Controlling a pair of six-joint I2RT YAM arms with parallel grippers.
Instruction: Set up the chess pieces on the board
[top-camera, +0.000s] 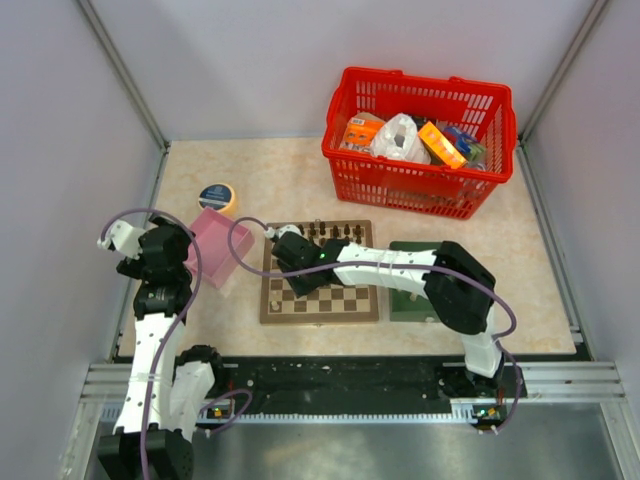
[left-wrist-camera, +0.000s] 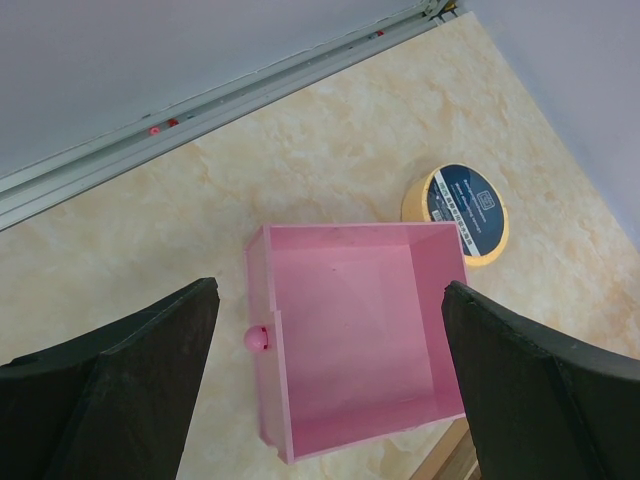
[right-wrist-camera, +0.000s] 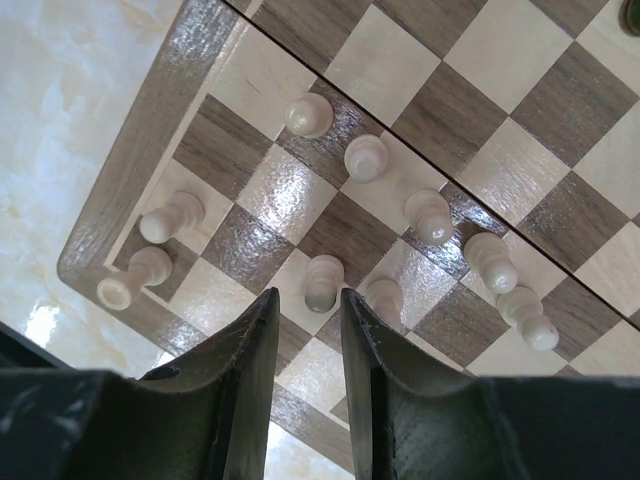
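Right jaws barely apart, empty, at board (right-wrist-camera: 150, 130) edge; left jaws wide over box (left-wrist-camera: 360, 340).

High rear overview; left wrist close above pink box (left-wrist-camera: 360, 330), right wrist close above board (right-wrist-camera: 500, 40).

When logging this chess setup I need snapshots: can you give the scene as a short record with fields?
board: checkered wood, mid-table
pale pieces: nine visible in the right wrist view, near one board corner
right gripper: over the board, jaws at a narrow gap, one pale piece at the tips; grip uncertain
left gripper: wide open above the pink box, holding nothing
also present: red basket, tape roll
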